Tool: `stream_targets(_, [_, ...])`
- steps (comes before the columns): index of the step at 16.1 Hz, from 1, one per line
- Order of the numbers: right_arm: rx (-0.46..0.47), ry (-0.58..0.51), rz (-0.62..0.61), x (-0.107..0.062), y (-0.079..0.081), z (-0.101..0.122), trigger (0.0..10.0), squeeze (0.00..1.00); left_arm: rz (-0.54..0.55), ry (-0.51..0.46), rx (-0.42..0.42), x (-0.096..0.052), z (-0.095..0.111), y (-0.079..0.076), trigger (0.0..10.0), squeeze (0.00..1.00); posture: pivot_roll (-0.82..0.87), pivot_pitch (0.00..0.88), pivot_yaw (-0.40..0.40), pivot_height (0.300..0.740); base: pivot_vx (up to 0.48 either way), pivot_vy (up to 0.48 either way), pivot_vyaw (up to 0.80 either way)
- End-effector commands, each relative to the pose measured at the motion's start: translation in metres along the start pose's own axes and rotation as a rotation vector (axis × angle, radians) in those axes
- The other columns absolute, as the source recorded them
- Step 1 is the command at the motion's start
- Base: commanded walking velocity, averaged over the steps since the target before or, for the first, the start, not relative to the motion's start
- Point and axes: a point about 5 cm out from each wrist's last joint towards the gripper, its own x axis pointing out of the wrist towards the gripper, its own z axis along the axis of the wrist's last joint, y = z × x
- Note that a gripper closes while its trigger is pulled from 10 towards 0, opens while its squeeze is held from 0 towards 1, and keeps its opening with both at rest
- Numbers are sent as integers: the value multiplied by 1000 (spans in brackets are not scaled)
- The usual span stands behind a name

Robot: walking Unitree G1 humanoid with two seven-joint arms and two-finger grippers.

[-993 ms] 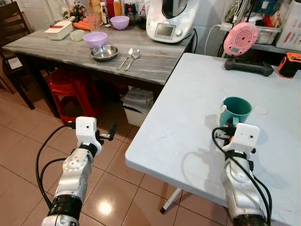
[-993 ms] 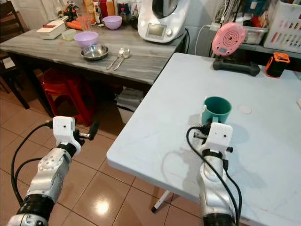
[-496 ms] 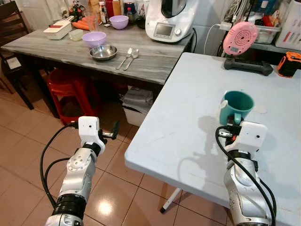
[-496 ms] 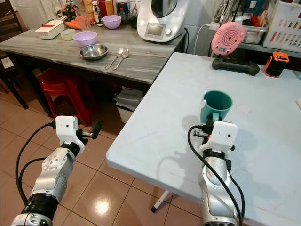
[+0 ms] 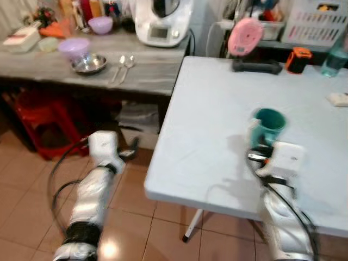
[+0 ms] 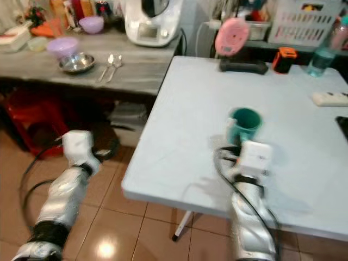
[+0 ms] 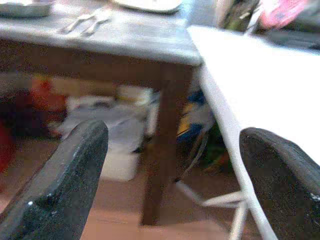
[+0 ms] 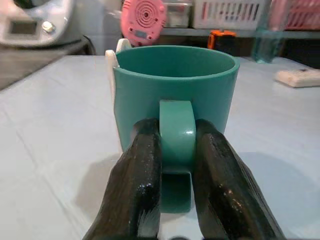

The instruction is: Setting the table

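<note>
The teal mug [image 8: 175, 100] is held upright above the white surface [image 5: 217, 109], well in from its near edge and on the near side of the pink round gadget [image 5: 244, 37] at the back. The right gripper [image 8: 176, 165] has its jaws closed on the mug's handle, one black finger [image 8: 142, 180] on each side of the loop, with the mug's open mouth facing up. From the head views the mug sits just beyond the right wrist housing, and its base is lifted clear of the surface.

The mug looks like glazed ceramic or hard plastic: stiff, smooth and likely slippery under rubber pads, and breakable if dropped. Held by the handle alone, its weight hangs forward of the grip, so it may tend to tip; a firm pinch high on the loop, close to the body, should keep it level. It appears empty, so it is probably light.

The left gripper [image 7: 170, 170] hangs off the white surface's left side, at about table height over the tiled floor, jaws wide apart and holding nothing. Beyond the pink gadget's left, the grey wooden surface [image 5: 141, 70] carries a metal bowl [image 5: 88, 63], a lilac bowl [image 5: 74, 48] and cutlery [image 5: 122, 65], likely further items to lay.
</note>
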Motion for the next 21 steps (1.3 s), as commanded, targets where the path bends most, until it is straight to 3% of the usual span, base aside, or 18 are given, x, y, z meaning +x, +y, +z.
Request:
stream_targets(1, [19,-29,29,1,10,7,10000,0,32,18,14,-5,-3,13,10000,0,-63,0,26,740,0,375,0])
stream_targets(21, [5,-27,13,0,4,6,10000,0,21,20,22,-4,-5,12,10000,0,-63,0,30,740,0,414,0])
